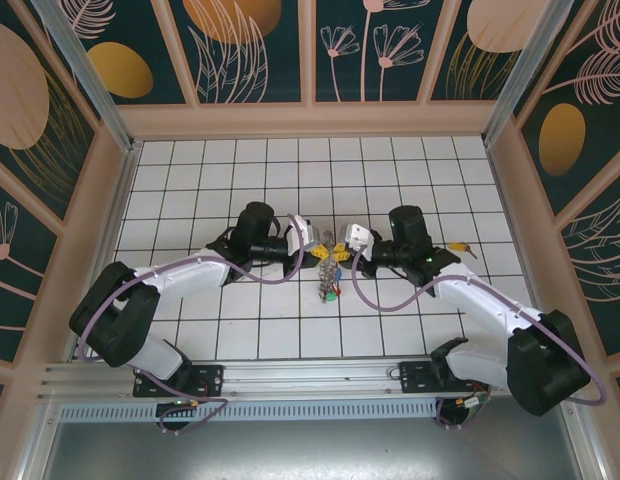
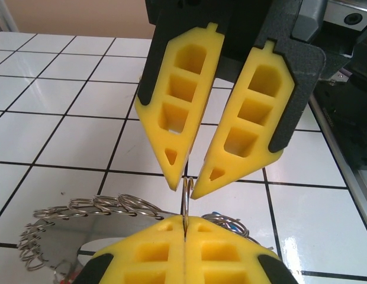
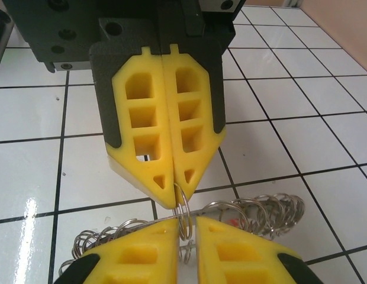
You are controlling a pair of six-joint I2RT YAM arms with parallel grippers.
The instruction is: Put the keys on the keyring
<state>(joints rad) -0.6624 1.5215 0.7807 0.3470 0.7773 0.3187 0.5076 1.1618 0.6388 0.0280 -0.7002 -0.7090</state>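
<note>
At the middle of the table, the left gripper pinches the keyring; the right gripper stands slightly open around its wire.

White tiled table with one loose key

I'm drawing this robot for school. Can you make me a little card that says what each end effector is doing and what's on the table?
left end effector: shut, pinching a small metal ring
right end effector: slightly open, one fingertip on each side of that same ring
bunch of rings: hanging above the tiles under both
coloured tags: red and green, at the bunch's near end
table: white tiles with dark lines
</note>
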